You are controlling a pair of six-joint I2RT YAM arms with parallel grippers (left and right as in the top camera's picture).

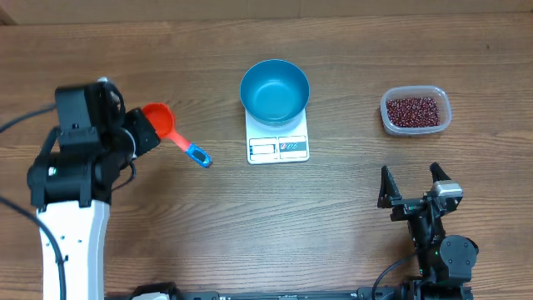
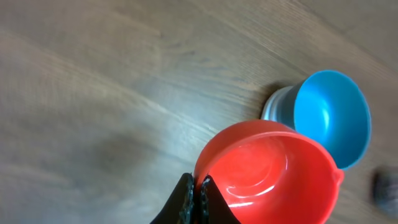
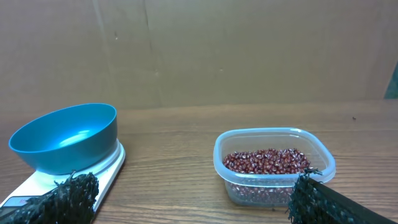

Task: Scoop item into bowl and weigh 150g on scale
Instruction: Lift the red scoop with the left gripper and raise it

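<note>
The item, small dark red beans (image 1: 413, 110) (image 3: 267, 160), fills a clear plastic tub (image 1: 415, 127) (image 3: 273, 140) at the right. The blue bowl (image 1: 275, 90) (image 2: 329, 115) (image 3: 65, 137) stands empty on the white scale (image 1: 279, 147) (image 3: 111, 167) (image 2: 277, 102) at the table's middle. My left gripper (image 1: 142, 131) (image 2: 194, 194) is shut on the rim of an empty orange-red scoop (image 1: 156, 119) (image 2: 273, 168), left of the bowl. The scoop's blue handle tip (image 1: 198, 156) points toward the scale. My right gripper (image 1: 411, 180) (image 3: 189, 199) stands open in front of the tub, holding nothing.
The table is bare wood (image 1: 333, 217). A brown board wall (image 3: 199, 50) rises behind the table's far edge. The right arm's base (image 1: 445, 254) sits at the front right, and the left arm's white body (image 1: 71, 242) fills the front left.
</note>
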